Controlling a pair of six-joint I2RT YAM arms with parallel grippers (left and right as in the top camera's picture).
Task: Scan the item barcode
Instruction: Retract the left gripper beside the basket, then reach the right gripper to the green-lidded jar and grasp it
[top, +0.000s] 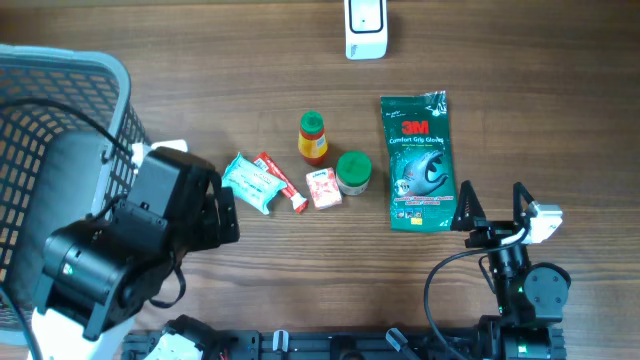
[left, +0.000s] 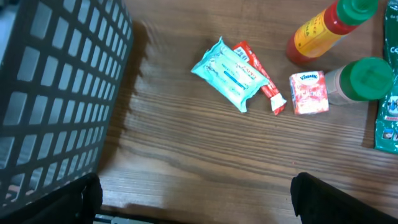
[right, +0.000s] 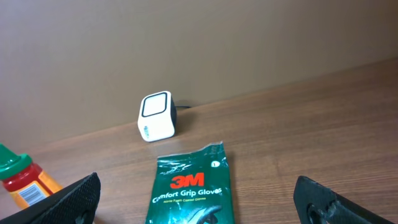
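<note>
A white barcode scanner (top: 365, 28) (right: 155, 116) stands at the table's far edge. In the middle lie a green 3M gloves pack (top: 418, 162) (right: 189, 186), a red-and-yellow sauce bottle (top: 313, 137) (left: 323, 30), a green-lidded jar (top: 353, 172) (left: 364, 79), a small red tissue box (top: 322, 187) (left: 309, 92), a red stick pack (top: 280, 180) (left: 261, 78) and a light-blue wipes pack (top: 250, 182) (left: 227, 73). My left gripper (top: 228, 212) (left: 199, 205) is open and empty, just left of the wipes pack. My right gripper (top: 494, 208) (right: 199, 208) is open and empty, by the gloves pack's near right corner.
A grey mesh basket (top: 60, 120) (left: 56, 93) stands at the far left, close beside my left arm. A wall rises right behind the scanner. Bare wood lies between the items and the front edge.
</note>
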